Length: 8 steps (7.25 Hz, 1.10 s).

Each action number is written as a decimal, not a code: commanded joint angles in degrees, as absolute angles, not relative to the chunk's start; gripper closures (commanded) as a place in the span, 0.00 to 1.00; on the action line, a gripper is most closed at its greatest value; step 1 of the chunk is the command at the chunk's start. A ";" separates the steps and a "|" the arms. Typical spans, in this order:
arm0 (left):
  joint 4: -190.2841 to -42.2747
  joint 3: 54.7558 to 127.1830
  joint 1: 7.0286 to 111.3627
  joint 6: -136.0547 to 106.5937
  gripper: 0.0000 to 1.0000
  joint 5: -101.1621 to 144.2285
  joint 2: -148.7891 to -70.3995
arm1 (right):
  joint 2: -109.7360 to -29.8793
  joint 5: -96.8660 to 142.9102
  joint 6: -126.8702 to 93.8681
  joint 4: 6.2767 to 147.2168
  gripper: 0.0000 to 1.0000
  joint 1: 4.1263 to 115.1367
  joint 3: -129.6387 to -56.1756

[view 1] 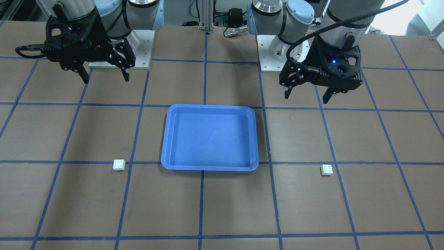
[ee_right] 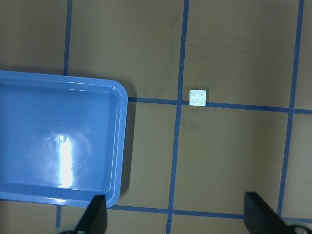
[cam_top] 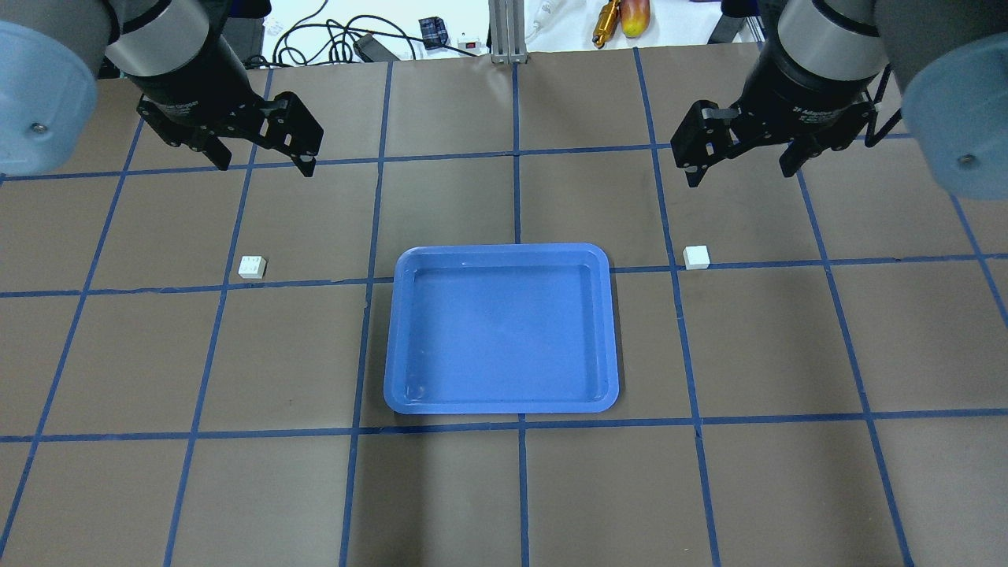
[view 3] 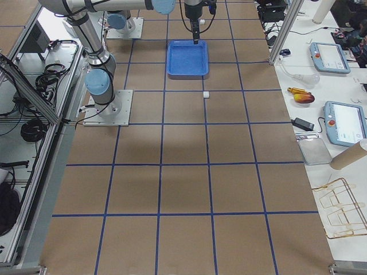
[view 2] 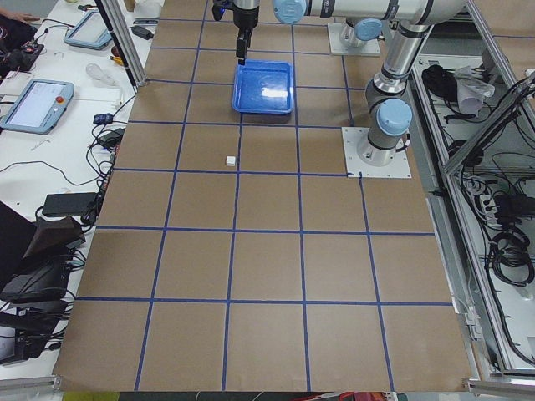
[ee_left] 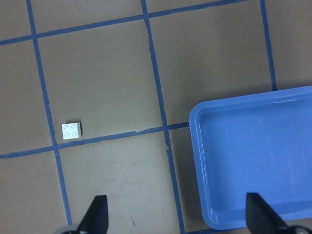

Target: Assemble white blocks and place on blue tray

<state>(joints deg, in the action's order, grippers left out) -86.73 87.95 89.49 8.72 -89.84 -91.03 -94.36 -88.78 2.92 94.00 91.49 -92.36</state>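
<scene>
The blue tray [cam_top: 504,339] lies empty at the table's middle; it also shows in the front view [view 1: 211,139]. One white block [cam_top: 252,268] sits left of the tray, also in the left wrist view [ee_left: 71,131] and the front view [view 1: 326,169]. The other white block [cam_top: 697,257] sits right of the tray, also in the right wrist view [ee_right: 198,97] and the front view [view 1: 119,165]. My left gripper [cam_top: 264,161] hangs open and empty above the table, beyond the left block. My right gripper [cam_top: 740,172] hangs open and empty beyond the right block.
The brown table carries a grid of blue tape lines. The arm bases [view 1: 121,52] [view 1: 277,52] are bolted at the robot's edge. Cables and a yellow-red tool [cam_top: 622,16] lie past the far edge. A bench with tablets [view 3: 338,57] stands along the table's far edge.
</scene>
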 commanded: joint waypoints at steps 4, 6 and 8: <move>-88.06 87.19 89.13 6.85 0.00 -89.91 -91.06 | -94.75 -90.44 2.90 93.95 0.00 91.49 -92.02; -85.54 87.19 87.03 7.47 0.00 -89.82 -96.90 | -94.75 -90.35 2.90 93.96 0.00 91.58 -92.02; -79.56 87.62 78.97 15.23 0.00 -89.82 -104.99 | -94.66 -90.35 2.90 94.04 0.00 91.49 -91.93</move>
